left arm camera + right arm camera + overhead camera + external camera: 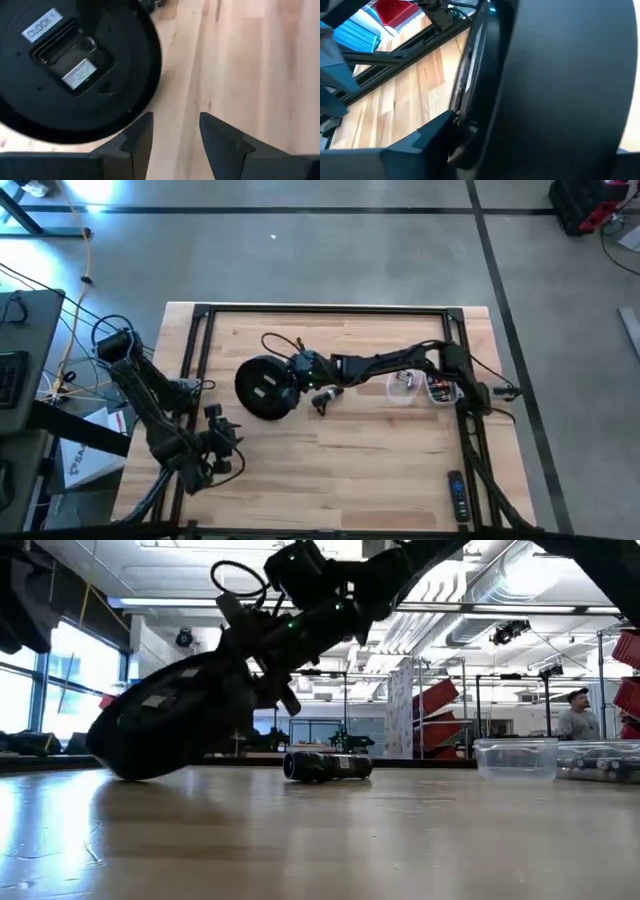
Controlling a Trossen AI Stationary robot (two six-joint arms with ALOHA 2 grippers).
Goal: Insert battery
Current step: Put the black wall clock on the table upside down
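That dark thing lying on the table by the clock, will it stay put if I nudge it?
Probably not. The dark thing is a cylinder lying on its side on the smooth wooden table, so it would likely roll. It looks rigid. The right pincer is at the tilted clock.

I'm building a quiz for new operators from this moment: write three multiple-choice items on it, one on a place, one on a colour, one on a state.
1. Where does the small dark cylindrical object lie?
A. on the wooden table beside the clock
B. inside the clear plastic container
C. in the left gripper

2. What colour is the round plastic wall clock?
A. white
B. black
C. red

3. How does the clock sit?
A. flat on the table
B. tilted, one edge raised by the right gripper
C. hanging high in the air

Key: 1 A, the low view shows it on the tabletop; 2 B, its back is black in the left wrist view; 3 B, the low view shows it leaning on one edge.
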